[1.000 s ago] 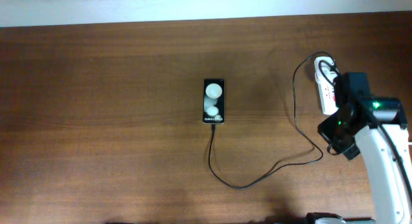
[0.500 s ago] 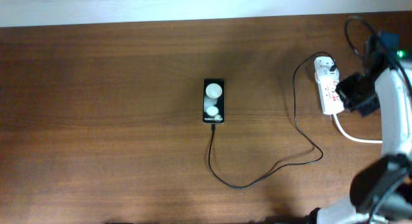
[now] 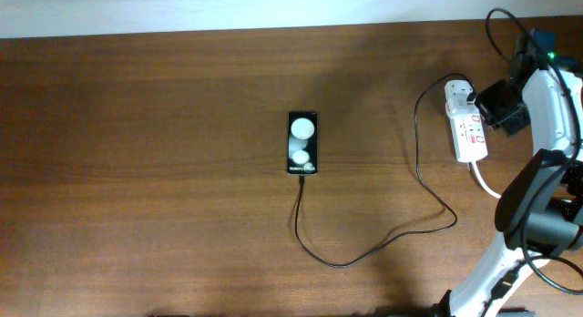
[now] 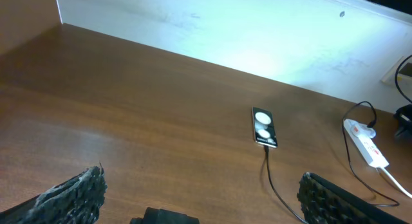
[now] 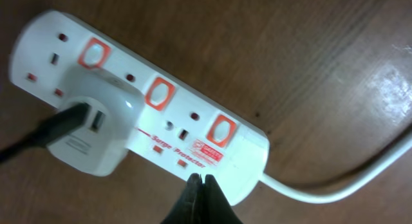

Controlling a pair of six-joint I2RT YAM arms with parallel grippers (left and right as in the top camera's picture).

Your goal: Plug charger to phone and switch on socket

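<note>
The black phone [image 3: 302,143] lies mid-table with the black charger cable [image 3: 364,253] running from its near end in a loop to a white plug [image 3: 461,96] seated in the white socket strip [image 3: 469,135]. The phone [image 4: 263,127] and strip [image 4: 367,145] also show in the left wrist view. My right gripper [image 5: 201,185] is shut and empty, its tips just above the strip [image 5: 212,147] beside its red switches; the plug [image 5: 96,130] sits in it. In the overhead view that gripper [image 3: 506,107] hovers at the strip's right side. My left gripper [image 4: 199,198] is open, far from everything.
The strip's thick white cord [image 3: 485,184] trails toward the right arm's base. The table's far edge meets a white wall [image 3: 273,7]. Bare wood lies left of the phone.
The right arm swung from the near right up to the far right, its gripper now beside the socket strip's upper part. Phone, cable and strip have not moved.
</note>
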